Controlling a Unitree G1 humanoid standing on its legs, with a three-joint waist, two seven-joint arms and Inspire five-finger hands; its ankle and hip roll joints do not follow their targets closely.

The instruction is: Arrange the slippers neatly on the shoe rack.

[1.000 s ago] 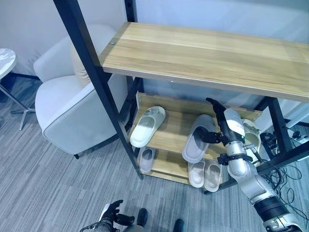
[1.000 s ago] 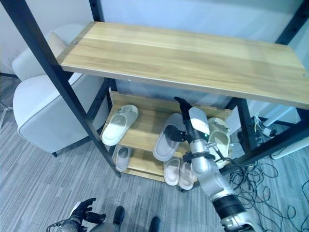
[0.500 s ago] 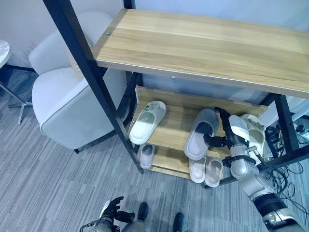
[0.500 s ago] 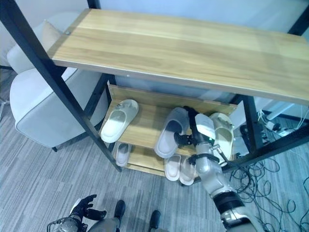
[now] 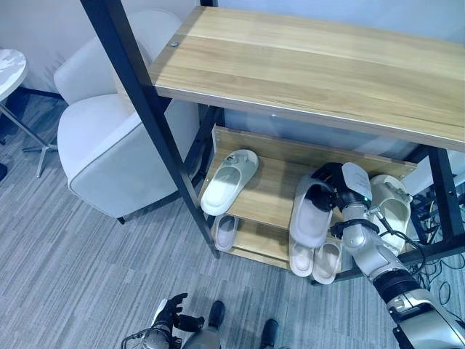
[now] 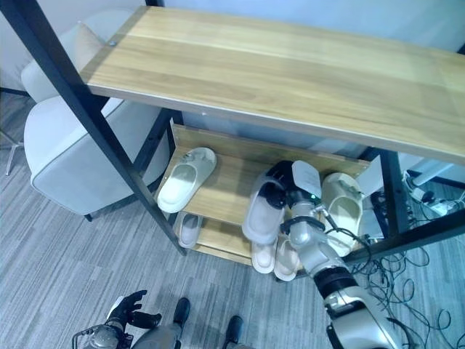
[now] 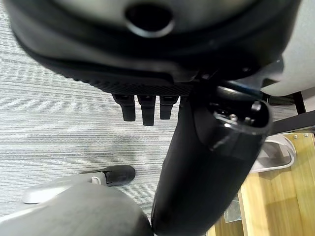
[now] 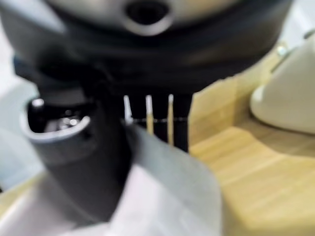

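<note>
- The right hand (image 5: 330, 185) grips a pale grey slipper (image 5: 311, 214) at its far end, fingers curled over the top and thumb against it; in the right wrist view the fingers (image 8: 160, 118) go down behind the slipper's edge, so their tips are hidden.
- The right arm comes in from the lower right and reaches under the top board, the hand at the middle shelf (image 5: 272, 189) of the shoe rack (image 5: 305, 69).
- The held slipper is tilted, its near end hanging past the shelf's front edge and covering part of the pair of beige slippers (image 5: 314, 258) on the bottom shelf.
- The left hand (image 5: 171, 320) shows low at the near edge of the left eye view, fingers spread loosely and holding nothing; in its wrist view the fingers (image 7: 142, 108) point at the carpet.
- A cream slipper (image 5: 392, 211) lies at the right end of the middle shelf, partly behind the right arm.
- A cream slipper (image 5: 229, 182) lies at the left of the middle shelf, well apart from the held one.
- A small pale slipper (image 5: 224, 231) sits below it on the bottom shelf, half hidden by the shelf above.
- The rack has black posts and wooden boards.
- A white armchair (image 5: 109, 145) stands left of the rack on grey striped carpet (image 5: 65, 276), and a round table (image 5: 9, 69) is cut off at the far left.
</note>
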